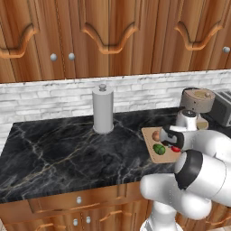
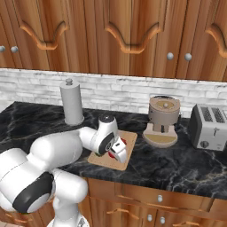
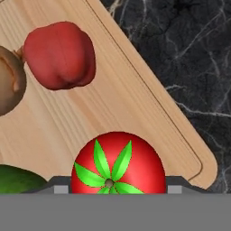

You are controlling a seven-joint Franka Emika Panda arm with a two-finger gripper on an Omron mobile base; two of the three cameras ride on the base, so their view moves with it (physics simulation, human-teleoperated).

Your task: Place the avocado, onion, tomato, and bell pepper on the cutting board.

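Note:
The light wooden cutting board [image 3: 113, 103] lies on the dark marble counter, seen as cutting board [image 1: 150, 132] and cutting board [image 2: 106, 160]. My gripper [image 3: 115, 189] hovers low over its near corner, shut on the red tomato [image 3: 117, 164] with its green leafy top. The red bell pepper [image 3: 61, 54] lies on the board beyond it. The tan onion [image 3: 9, 85] and the green avocado [image 3: 18, 180] are on the board too, seen from the left as onion [image 1: 156, 135] and avocado [image 1: 159, 149]. From the right, the gripper [image 2: 119, 150] points down at the board.
A grey paper towel holder [image 1: 103, 109] stands at the back of the counter. A brown appliance [image 2: 163, 119] and a toaster [image 2: 208, 126] stand right of the board. The counter's front edge runs close to the board's near side. Dark marble [image 1: 67, 149] stretches to the left.

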